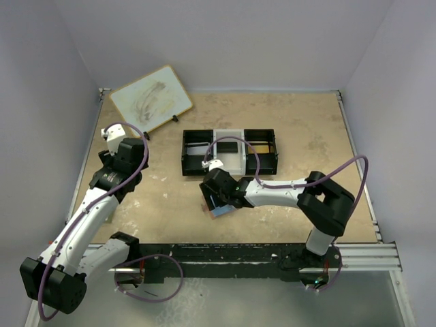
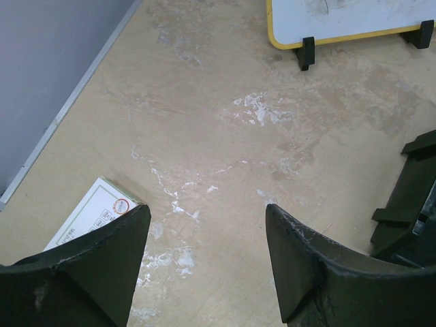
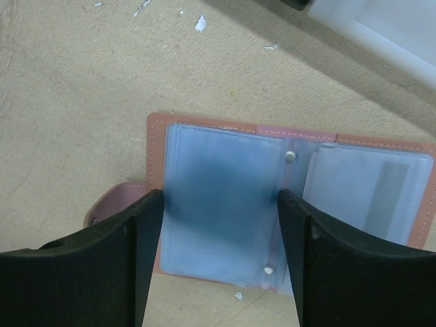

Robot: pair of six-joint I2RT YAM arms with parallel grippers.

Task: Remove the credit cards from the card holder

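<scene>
Card holder (image 3: 354,197) lies open on the counter (image 3: 82,82), its left sleeve between the wide-spread jaws of the right tool (image 3: 219,197). Through cloudy plastic a credit card (image 3: 214,170) shows only as a dark blur. Well apart, the left tool (image 2: 206,211) gapes wide above the counter.
</scene>
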